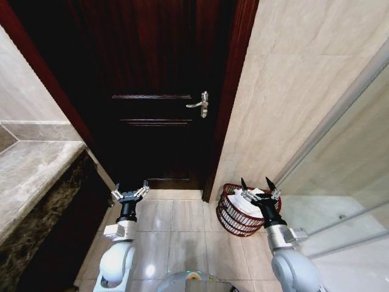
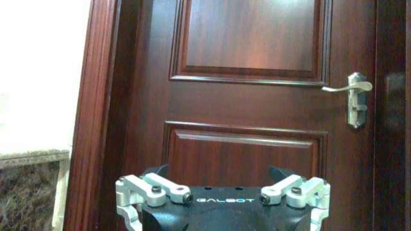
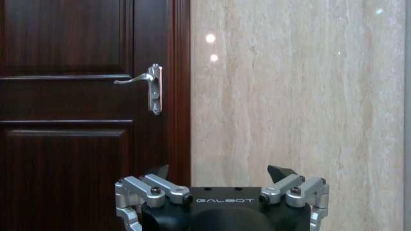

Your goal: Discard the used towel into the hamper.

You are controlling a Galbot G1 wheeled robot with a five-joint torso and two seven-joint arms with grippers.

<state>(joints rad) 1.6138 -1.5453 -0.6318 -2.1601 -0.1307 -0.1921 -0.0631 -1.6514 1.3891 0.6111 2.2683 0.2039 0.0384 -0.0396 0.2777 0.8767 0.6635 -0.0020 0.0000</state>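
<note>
The hamper (image 1: 230, 214), a small round red-brown basket of thin bars, stands on the floor by the wall, right of the door. A white towel (image 1: 245, 205) lies inside it, partly hidden by my right arm. My right gripper (image 1: 258, 184) is open and level, well above the hamper and nearer to me, nothing between its fingers. In the right wrist view that gripper (image 3: 220, 169) faces the beige wall and the door edge. My left gripper (image 1: 129, 190) is open and empty over the floor in front of the door. In the left wrist view it (image 2: 220, 170) faces the door.
A shut dark wooden door (image 1: 155, 91) with a silver lever handle (image 1: 200, 104) fills the way ahead. A stone counter (image 1: 27, 173) runs along the left. A glass shower partition (image 1: 346, 182) stands on the right. Tiled floor (image 1: 179, 225) lies between the arms.
</note>
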